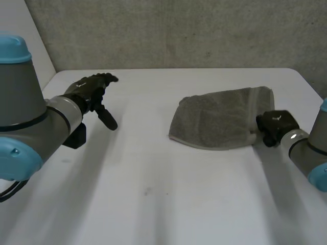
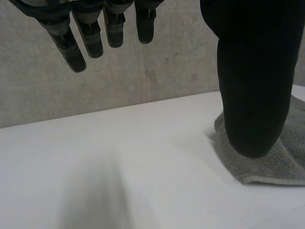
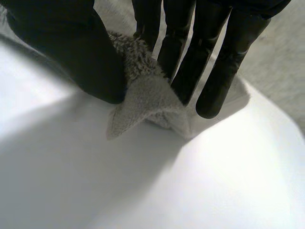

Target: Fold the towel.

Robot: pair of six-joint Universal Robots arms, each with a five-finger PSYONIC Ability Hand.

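Grey towel point(image 1: 219, 117) corner in pinch of right robot hand point(image 1: 276, 126); left robot hand point(image 1: 89, 92) wide, well apart.

Left wrist view: the left hand point(image 2: 252, 76) blocks much of the towel point(image 2: 286, 164), rest runs off-frame. The right hand point(image 3: 57, 47) hides everything past the pinched corner.

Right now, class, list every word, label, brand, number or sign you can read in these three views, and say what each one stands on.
No text here can be read.
Tiny pale mark on the back of the right hand: too small to read.
Tiny pale mark on the back of the left hand: too small to read.
The towel, the table and the wall carry no lettering.
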